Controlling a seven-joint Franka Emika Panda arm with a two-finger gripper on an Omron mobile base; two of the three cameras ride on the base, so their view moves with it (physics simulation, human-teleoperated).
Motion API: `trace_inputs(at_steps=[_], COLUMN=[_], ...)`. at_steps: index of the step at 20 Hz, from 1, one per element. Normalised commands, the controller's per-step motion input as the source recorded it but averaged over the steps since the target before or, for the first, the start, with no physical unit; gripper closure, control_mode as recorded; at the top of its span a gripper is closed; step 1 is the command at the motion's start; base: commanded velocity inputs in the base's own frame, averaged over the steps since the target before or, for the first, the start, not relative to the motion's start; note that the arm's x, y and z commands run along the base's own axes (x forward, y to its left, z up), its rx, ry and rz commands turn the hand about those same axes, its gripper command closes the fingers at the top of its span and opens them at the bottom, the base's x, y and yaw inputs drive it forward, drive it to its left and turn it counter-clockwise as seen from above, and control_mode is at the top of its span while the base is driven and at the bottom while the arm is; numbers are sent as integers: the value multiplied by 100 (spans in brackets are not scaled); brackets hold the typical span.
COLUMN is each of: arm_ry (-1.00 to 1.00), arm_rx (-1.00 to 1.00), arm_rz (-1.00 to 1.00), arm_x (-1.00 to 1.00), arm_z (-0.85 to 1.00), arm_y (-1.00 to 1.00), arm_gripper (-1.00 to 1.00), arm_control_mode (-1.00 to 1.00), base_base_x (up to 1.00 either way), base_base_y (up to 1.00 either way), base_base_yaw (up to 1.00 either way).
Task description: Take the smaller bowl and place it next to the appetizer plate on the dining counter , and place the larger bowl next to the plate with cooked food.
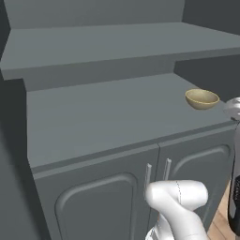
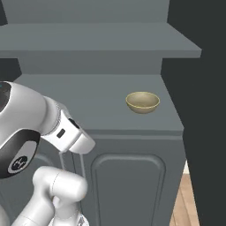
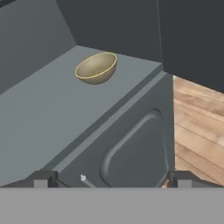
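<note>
Panelled grey cabinet door, round tan-gold bowl

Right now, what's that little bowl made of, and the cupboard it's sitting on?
The bowl looks like glazed ceramic, maybe wood: tan-gold, smooth, with a paler rim. The cupboard looks like painted wood: even matte grey, with raised panel doors. Being rendered, neither is certain.

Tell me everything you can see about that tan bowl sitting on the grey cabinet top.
The bowl is round and tan-gold with a thin, lighter yellow rim and a smooth, matte look. It is empty and stands upright, open side up, on the flat dark grey cabinet top, toward the right end and back from the front edge. Only the cabinet top touches it; the open gripper is well short of it.
</note>
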Motion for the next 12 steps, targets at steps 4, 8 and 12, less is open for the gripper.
trace_inputs(at_steps=[4,8,12], arm_ry=[0,0,0], arm_rx=[0,0,5], arm_rz=[0,0,-3], arm_x=[0,0,15], arm_z=[0,0,0], arm_y=[0,0,-4], arm_gripper=[-100,-100,-100], arm_control_mode=[100,100,-100], base_base_x=[100,87,23], base_base_y=[-13,-9,-9], base_base_yaw=[7,17,0])
